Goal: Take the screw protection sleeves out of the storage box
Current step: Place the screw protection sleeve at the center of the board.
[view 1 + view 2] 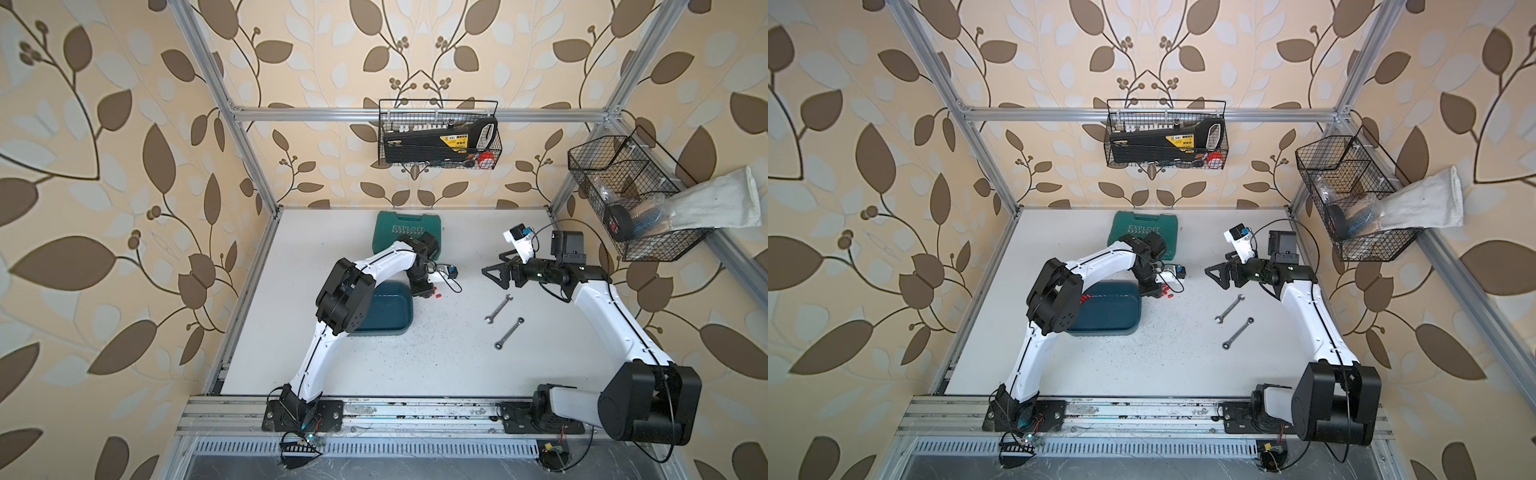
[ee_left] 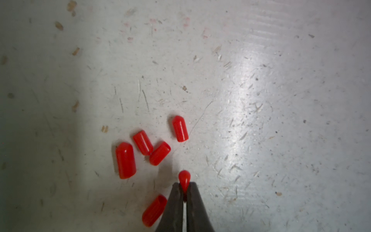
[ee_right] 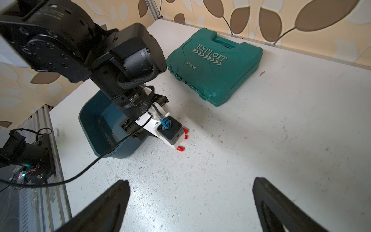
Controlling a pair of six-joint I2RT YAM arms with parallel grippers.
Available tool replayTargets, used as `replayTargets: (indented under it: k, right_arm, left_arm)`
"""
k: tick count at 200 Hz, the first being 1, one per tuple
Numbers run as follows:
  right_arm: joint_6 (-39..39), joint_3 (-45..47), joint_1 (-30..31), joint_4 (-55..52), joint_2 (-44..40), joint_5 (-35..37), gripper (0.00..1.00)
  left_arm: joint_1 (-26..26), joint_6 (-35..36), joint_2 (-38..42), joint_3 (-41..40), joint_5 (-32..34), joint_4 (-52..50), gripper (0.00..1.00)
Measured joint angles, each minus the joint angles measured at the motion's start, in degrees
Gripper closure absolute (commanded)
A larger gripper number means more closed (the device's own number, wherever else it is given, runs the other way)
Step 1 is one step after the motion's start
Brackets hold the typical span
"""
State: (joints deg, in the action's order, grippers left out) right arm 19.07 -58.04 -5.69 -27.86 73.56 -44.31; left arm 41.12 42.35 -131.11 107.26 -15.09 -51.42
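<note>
- A scratched white table (image 1: 415,365) stands inside leaf-patterned walls (image 1: 124,166).
- The left jaws are nearly closed, and their tips pinch one screw protection sleeve (image 2: 184,179).
- Five loose sleeves (image 2: 160,153) lie on the table just beside the left jaws, outside the storage box (image 1: 395,311).
- The storage box sits next to the left jaws, toward that arm's base; more red pieces (image 1: 1086,298) show inside it.
- The right jaws are spread wide and empty, well apart from the sleeves.

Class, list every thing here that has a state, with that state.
left gripper: shut on one tiny red plastic sleeve
right gripper: open, empty
loose red sleeves: lying on white table
dark teal plastic storage box: lidless, upright
green hard case: closed
steel wrenches: lying flat
</note>
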Motion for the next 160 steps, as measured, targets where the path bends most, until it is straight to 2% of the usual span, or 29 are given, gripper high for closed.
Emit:
replayTargets:
  k: [49,100,127,160]
  right_arm:
    - [0.00,0.09,-0.02,0.09,0.00,-0.15,0.01]
    - [0.00,0.09,-0.07,0.11,0.00,-0.52,0.01]
    - [-0.20,0.11,-0.07,0.15,0.00,-0.72,0.01]
    - [-0.90,0.15,-0.07,0.28,0.00,-1.51,0.01]
  left_arm:
    - [0.20,0.66,-0.85,0.09,0.22,0.02,0.75]
    - [0.17,-0.31,0.00,0.07,0.17,-0.17,0.67]
    - [0.07,-0.66,4.74,-2.27,-0.02,-0.33,0.64]
    - [-1.29,-0.76,14.73,-8.22,-0.48,-1.33,0.61]
